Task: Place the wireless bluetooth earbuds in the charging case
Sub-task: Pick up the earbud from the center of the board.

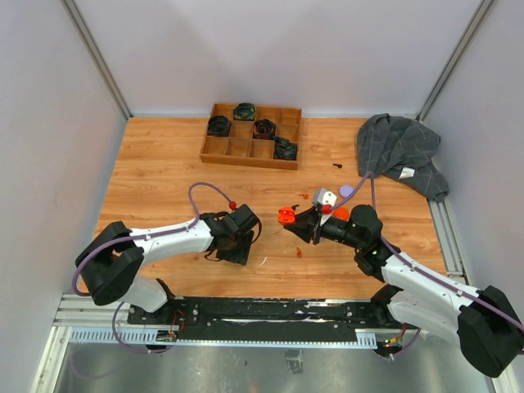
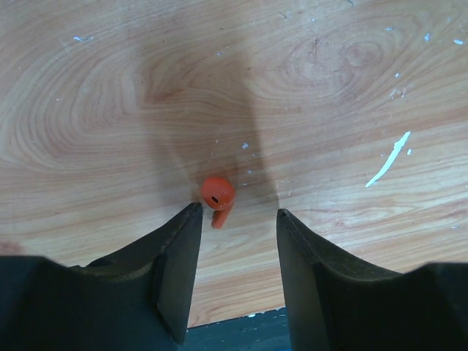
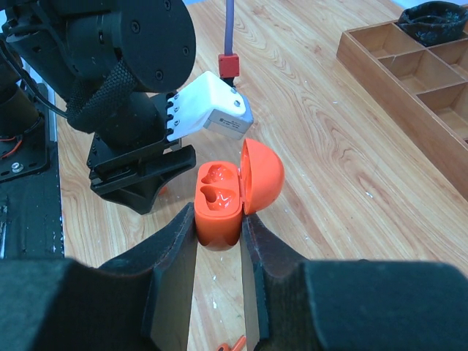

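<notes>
One orange earbud (image 2: 218, 197), stem toward L tool (image 2: 238, 212), jaws apart; R tool (image 3: 219, 217) clamps lid-up case (image 3: 218, 194).

Two claws: the left claw (image 2: 238, 212) and the right claw (image 3: 218, 219). One open orange case (image 3: 219, 197). One orange earbud (image 2: 217, 196) in the left wrist view. Four dark cases (image 1: 219, 125) in one wooden tray (image 1: 246, 161). One grey cloth (image 1: 401, 147).

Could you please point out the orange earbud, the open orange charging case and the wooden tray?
orange earbud (image 2: 217, 193): left wrist view, its round head.
orange charging case (image 3: 218, 219): right wrist view, its base.
wooden tray (image 1: 246, 161): top view, its near wall.
</notes>
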